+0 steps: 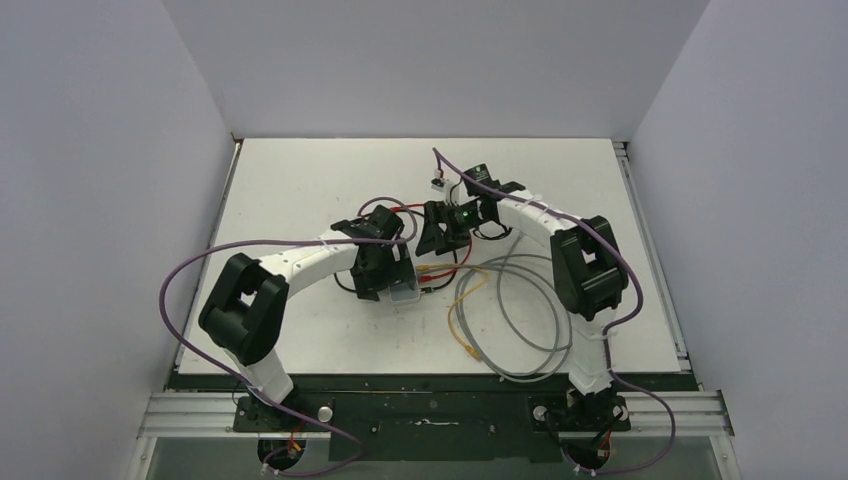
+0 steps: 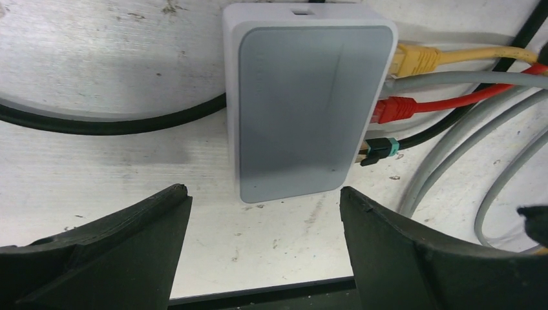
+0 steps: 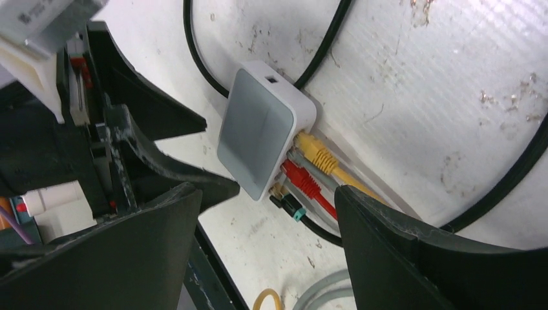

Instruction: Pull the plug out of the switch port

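Left wrist view: the switch (image 2: 304, 110), a small pale grey-blue box with rounded corners, lies flat on the white table (image 2: 97, 64) in the upper middle of the frame. Along its right edge sit a yellow plug (image 2: 417, 58), a grey cable (image 2: 452, 79), a red plug (image 2: 393, 110) and a black plug (image 2: 378, 148) with a teal clip. Which one is to come out cannot be told.

The left gripper (image 2: 265, 252) hangs at the bottom of the frame, jaws apart and empty, just short of the box. In the right wrist view the right gripper (image 3: 268, 258) is also spread and empty, with the plugs between and beyond its fingers.

The box looks light and smooth, so it would likely slide unless pinned across its sides. The plugs look small and rigid and the cables limp, so grip the plug body and pull straight out.
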Tool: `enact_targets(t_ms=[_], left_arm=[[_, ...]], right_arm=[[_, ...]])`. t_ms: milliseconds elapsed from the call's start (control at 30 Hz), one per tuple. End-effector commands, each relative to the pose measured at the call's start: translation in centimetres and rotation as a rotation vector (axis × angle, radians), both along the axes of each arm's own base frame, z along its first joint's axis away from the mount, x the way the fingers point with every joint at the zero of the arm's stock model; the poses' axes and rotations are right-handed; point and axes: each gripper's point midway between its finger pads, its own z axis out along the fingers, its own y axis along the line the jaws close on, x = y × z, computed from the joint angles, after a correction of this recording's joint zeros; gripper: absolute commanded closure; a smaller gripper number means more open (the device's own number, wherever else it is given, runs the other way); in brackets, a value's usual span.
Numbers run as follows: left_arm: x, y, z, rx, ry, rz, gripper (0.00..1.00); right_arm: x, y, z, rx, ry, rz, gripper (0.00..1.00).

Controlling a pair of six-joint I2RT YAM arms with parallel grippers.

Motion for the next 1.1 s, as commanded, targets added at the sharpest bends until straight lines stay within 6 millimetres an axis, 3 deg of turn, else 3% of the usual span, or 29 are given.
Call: enact_targets(t_ms=[0,267,300,633,767,1067], left_arm=[[0.9,-1.8,1.3,-0.068,-0.048,0.024,0.16],[1.2,-2.9,0.4,-0.055,-0.043,0.01,0.14],[1.2,-3.0,0.6,-0.047,-0.043,0.006,0.03],[1.3,-2.9,-0.4,0.034,-0.041,0.025,0.01],[1.5,-2.6,-0.5,0.057,-0.047,0.02,0.11],[1.3,-1.2,-0.9,0.134,-0.044,-0.006,0.23]], right_arm=[[1.6,1.6,1.2,0.048,-0.049,0.009,0.25],[1.5,1.3,-1.0,0.01,0.012,-0.018,0.34],[1.4,1.2,-1.2,0.008,0.016,-0.021,0.35],[1.6,0.9,-1.7,0.025,0.052,-0.062,0.39],[1.6,0.9,-1.8,0.025,0.058,-0.065,0.4],[1.4,0.4,-1.9,0.021,0.063,-0.069,0.41]])
